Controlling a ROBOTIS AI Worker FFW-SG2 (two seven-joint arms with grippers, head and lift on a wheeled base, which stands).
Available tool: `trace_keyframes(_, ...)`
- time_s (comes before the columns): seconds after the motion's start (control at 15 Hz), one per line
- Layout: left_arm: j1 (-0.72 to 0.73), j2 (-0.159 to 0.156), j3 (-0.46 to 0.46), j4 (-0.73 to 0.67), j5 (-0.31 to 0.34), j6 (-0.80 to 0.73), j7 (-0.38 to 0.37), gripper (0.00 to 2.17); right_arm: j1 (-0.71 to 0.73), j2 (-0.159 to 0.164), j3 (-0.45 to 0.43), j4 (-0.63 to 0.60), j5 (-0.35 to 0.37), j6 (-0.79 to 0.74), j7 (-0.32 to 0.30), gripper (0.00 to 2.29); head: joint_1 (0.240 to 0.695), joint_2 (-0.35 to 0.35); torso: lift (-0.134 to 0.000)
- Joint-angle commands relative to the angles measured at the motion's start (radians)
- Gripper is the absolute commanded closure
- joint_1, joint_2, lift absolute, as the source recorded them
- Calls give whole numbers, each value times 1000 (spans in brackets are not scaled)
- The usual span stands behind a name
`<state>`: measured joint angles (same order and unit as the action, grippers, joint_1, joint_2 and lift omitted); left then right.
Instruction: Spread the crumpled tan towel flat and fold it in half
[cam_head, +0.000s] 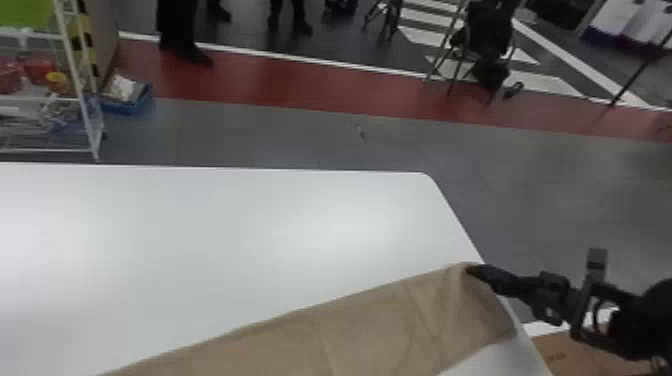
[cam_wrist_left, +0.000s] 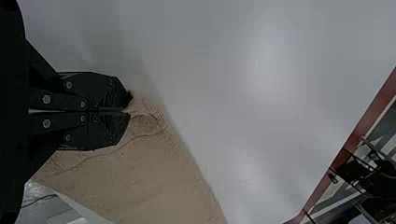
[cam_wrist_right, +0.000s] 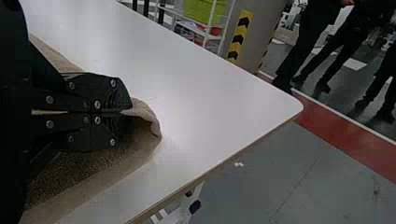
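1. Towel (cam_head: 370, 335): cut off at head view's bottom edge; pinched bits hidden between fingertips.
2. Tan, drawn out long, creased near its right end. On white table (cam_head: 240, 235), reaching right edge.
3. Left gripper (cam_wrist_left: 129, 111), right gripper (cam_head: 471, 270): both clenched on towel.

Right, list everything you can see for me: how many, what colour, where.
Towel: one, tan, across the table's near right part
Table: one, white, before the robot
Wire rack: one, white, beyond the table, far left
Green item: one, bright green, high on the rack
Red containers: at least two, red, on the rack
Tray: one, blue, on the floor beside the rack
Hazard strip: at least one, yellow and black, behind the rack
Floor band: one, red, beyond the table
Left gripper: one, black, fingers closed on the towel
Right gripper: one, black, fingers closed on the towel
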<state>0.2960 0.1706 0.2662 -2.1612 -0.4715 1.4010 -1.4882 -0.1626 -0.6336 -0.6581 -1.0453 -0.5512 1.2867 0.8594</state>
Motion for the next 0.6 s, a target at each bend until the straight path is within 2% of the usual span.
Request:
trace_keyframes(0.0,0,1,4,3,2,-6,5,1659,29,-4,-11,-5,-7,1,1,1325,695,-350,-123)
trace_keyframes(0.53,-8,3,5,6,-18,-15,3,1659,117,-8,-14,-55,1,-48,1,1301,695,-350,-123)
